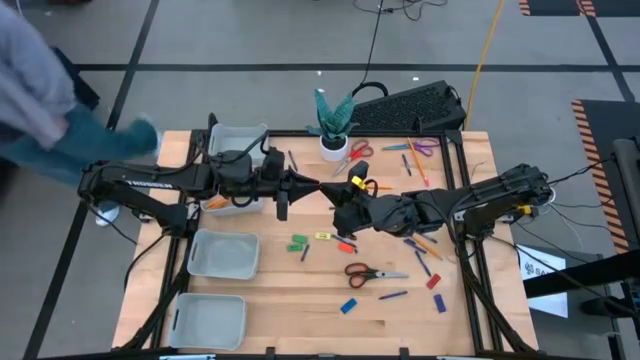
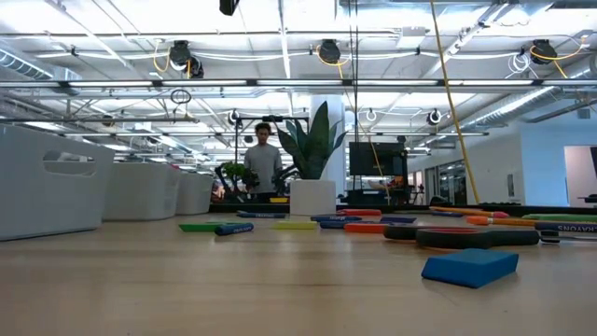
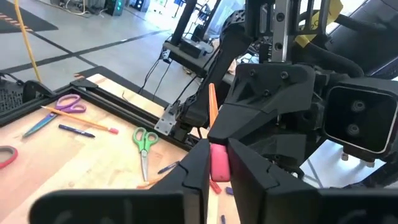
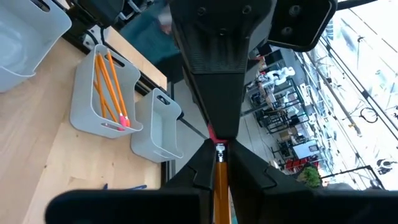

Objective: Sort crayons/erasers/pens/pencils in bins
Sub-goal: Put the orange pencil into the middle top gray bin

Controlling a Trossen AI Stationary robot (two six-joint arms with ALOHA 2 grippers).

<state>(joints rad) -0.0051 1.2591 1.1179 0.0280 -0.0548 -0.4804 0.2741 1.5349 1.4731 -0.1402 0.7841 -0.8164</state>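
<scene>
Thin orange pencil, pink eraser end clenched in left pincer; shaft runs lengthwise into clenched right pincer.

White plant pot standing at the far edge of the wooden table, green plant rising from it. Black case lying just beyond the pot, off the table. Red-handled scissors resting right beside the pot; purple-handled scissors sitting farther along the same edge. Another red pair lying well nearer than the pot. Person standing behind the pot.
</scene>
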